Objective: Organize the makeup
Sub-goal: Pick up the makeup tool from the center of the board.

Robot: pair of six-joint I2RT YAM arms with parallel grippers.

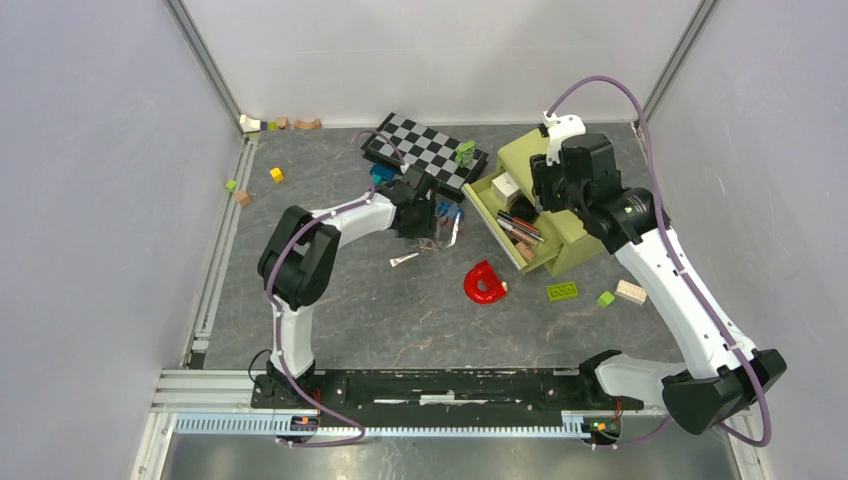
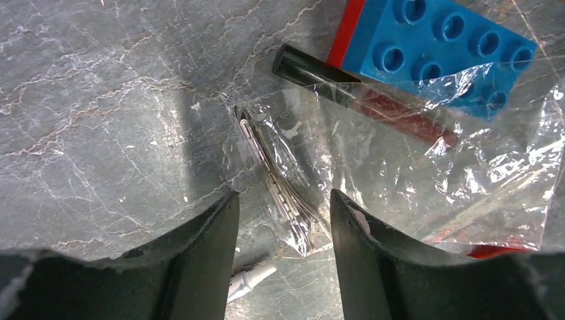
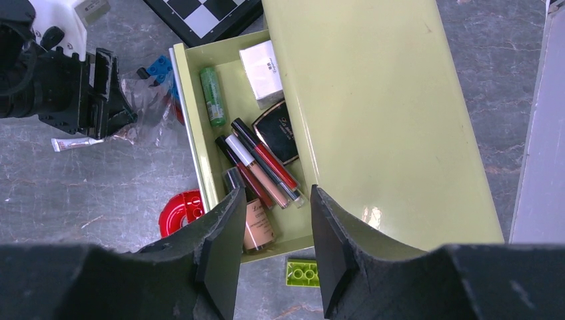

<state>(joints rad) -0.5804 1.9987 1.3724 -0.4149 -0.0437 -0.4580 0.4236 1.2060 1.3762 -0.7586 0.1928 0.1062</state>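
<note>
left arm reaches out low. left fingers (image 2: 221,227) are about half open and hold nothing, one either side of the near corner of a clear bag (image 2: 413,167) that lies flat on the bench (image 1: 380,310). my reading: lined up to pinch the film, as the bag gives no firmer hold.

partly under the bag: one dark-capped red tube (image 2: 316,72). a blue brick (image 2: 440,47) sits partly under the bag's far side and touches it. it could drag along if the bag is lifted.

right fingers (image 3: 226,227) are also part open and empty. they hover over the open drawer (image 3: 230,80) of the green cabinet (image 3: 373,120). probably waiting there because that is where the makeup goes.

drawer count, eight pieces:
- one green tube (image 3: 213,97)
- one white box (image 3: 263,63)
- one dark compact (image 3: 276,133), half under the cabinet top
- four slim tubes (image 3: 263,167), side by side on a slant
- one tan bottle (image 3: 256,227), lying flat at the near end

makeup on the bench, two pieces: the tube partly under the bag, and one small white tube (image 3: 73,143) just beside the bag.

not makeup: one red horseshoe piece (image 1: 485,283), one flat green brick (image 1: 561,290), one checkerboard (image 1: 425,148).

judgement: sorting mostly done.
</note>
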